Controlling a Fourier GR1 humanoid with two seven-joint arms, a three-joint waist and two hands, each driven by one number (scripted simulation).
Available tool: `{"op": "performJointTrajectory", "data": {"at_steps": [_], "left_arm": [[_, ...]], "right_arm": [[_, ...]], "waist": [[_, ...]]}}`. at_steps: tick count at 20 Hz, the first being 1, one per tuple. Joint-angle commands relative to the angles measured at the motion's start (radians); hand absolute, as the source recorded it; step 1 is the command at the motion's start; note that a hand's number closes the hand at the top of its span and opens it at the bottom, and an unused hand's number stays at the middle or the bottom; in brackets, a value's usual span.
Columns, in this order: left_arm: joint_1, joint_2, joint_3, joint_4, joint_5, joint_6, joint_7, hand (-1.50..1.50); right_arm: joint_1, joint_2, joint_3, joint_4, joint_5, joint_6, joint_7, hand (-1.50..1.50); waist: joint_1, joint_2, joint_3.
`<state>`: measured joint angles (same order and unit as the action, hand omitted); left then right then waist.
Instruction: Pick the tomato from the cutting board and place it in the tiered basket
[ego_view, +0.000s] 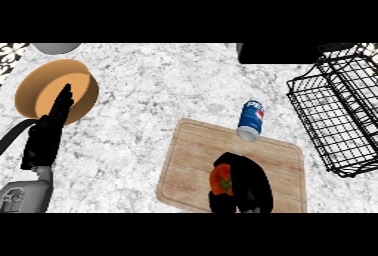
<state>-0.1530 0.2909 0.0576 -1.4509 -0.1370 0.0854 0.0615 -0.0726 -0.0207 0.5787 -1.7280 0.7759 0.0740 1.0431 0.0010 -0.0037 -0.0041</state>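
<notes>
At the left edge the left hand (48, 135) rests open, fingers straight, beside a tan bowl (57, 95); on the cutting board (192, 165) the right hand (247, 185) curls around the tomato (221, 181), apparently not yet lifted; a can (252, 120) lies nearby; carrying it to the basket (339, 115) remains.

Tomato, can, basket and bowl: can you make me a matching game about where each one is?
Things:
1. tomato
2. blue soda can
3. black wire tiered basket
4. tan bowl

Places:
A. behind the resting left hand, upper left of the counter
B. at the counter's right edge
C. on the cutting board, with the right hand curled round it
D. at the far edge of the cutting board

Pairs: 1-C, 2-D, 3-B, 4-A
</notes>
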Motion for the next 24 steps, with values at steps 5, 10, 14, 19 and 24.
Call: {"op": "performJointTrajectory", "data": {"at_steps": [5, 10, 14, 19, 24], "left_arm": [[-0.002, -0.031, -0.004, -0.024, -0.037, 0.000, 0.023, 0.00], [-0.023, -0.026, -0.010, -0.003, -0.038, -0.004, 0.011, 0.00], [-0.013, -0.025, -0.015, -0.015, -0.039, -0.006, -0.013, 0.00], [-0.038, -0.035, -0.034, -0.028, -0.045, -0.008, -0.009, 0.00], [-0.056, -0.035, -0.046, -0.021, -0.047, -0.021, 0.009, 0.00]], "right_arm": [[0.035, 0.020, 0.062, -0.066, -0.005, -0.071, 0.075, 1.50], [-0.184, 0.020, -0.281, 0.144, 0.014, -0.151, 0.195, 1.50], [-0.260, 0.003, -0.475, 0.226, 0.119, -0.192, 0.249, 1.50], [-0.440, -0.041, -0.638, 0.287, 0.275, -0.270, 0.286, 1.50], [-0.611, -0.136, -0.735, 0.360, 0.516, -0.317, 0.310, 1.50]], "waist": [[-0.002, 0.003, 0.004], [0.024, 0.025, 0.003], [0.043, 0.050, -0.003], [0.077, 0.043, -0.002], [0.104, 0.043, -0.005]]}}
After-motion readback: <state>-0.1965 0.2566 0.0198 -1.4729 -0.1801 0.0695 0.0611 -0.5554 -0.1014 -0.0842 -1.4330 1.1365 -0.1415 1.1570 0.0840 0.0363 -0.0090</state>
